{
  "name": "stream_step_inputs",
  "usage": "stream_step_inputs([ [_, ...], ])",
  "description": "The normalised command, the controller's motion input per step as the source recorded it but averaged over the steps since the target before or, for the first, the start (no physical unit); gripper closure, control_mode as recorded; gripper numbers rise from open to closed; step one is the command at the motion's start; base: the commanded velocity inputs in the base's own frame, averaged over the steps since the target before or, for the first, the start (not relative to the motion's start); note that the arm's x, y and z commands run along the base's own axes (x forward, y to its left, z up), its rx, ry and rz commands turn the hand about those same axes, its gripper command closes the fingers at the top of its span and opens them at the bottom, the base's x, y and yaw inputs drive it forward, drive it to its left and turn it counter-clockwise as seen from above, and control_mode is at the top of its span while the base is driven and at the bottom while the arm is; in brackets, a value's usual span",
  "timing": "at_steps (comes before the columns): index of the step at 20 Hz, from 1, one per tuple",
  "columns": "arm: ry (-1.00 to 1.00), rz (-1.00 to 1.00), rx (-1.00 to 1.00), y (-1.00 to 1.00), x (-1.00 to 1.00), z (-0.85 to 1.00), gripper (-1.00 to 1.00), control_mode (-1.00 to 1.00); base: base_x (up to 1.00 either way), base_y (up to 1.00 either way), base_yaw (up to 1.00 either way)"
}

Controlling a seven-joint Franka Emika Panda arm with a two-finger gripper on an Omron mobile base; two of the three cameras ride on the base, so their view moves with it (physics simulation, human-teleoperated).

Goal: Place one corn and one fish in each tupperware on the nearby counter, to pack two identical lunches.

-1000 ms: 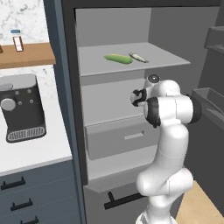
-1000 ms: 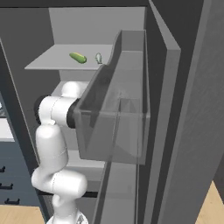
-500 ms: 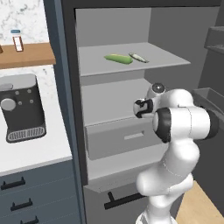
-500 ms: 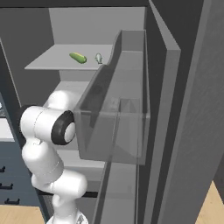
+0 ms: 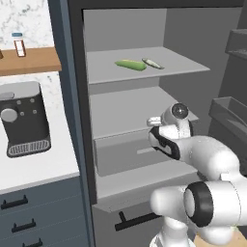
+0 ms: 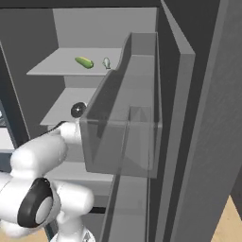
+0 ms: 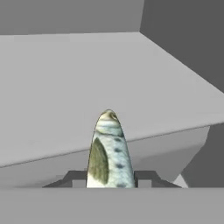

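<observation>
My gripper (image 7: 109, 178) is shut on a pale silver-grey fish (image 7: 108, 148) that points away from the hand, over a bare grey fridge shelf (image 7: 65, 87). From the left base, the gripper (image 5: 154, 120) hangs in front of the middle shelf of the open fridge. On the top shelf, a green-husked corn (image 5: 130, 64) (image 6: 84, 62) lies beside a second fish (image 5: 152, 63) (image 6: 106, 63). The white counter (image 5: 43, 169) runs to the left of the fridge. The tupperware is out of view.
A dark coffee machine (image 5: 24, 118) stands on the counter under a wooden wall shelf (image 5: 29, 60) with a small bottle (image 5: 19, 44). The open fridge door and its clear bin (image 6: 127, 127) stand close on the right. A drawer (image 5: 125, 154) sits below the middle shelf.
The hand has dropped a little in front of the middle shelf with the fish in it. The arm's elbow has swung down and toward the cameras. Corn and fish on the top shelf lie unmoved.
</observation>
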Motion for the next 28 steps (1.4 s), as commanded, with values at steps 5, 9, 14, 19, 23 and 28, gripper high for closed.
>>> stream_step_inputs([
  [5, 0.00, 0.03, -0.02, 0.22, -1.00, 0.99, 1.00, -1.00, 0.00, 0.00, 0.00],
  [9, 0.03, 0.06, -0.02, 0.19, -1.00, 0.85, 1.00, -1.00, 0.00, 0.00, 0.00],
  [14, 0.07, 0.08, -0.06, 0.32, -1.00, 0.57, 1.00, -1.00, 0.00, 0.00, 0.00],
  [19, 0.01, 0.11, -0.08, 0.32, -1.00, 0.24, 1.00, -1.00, 0.00, 0.00, 0.00],
  [23, 0.00, 0.11, -0.07, 0.22, -0.75, 0.02, 1.00, 1.00, -0.25, 0.09, 0.04],
  [28, 0.00, 0.00, 0.00, 0.00, 0.00, 0.00, 1.00, 1.00, -0.94, 0.72, 0.27],
])
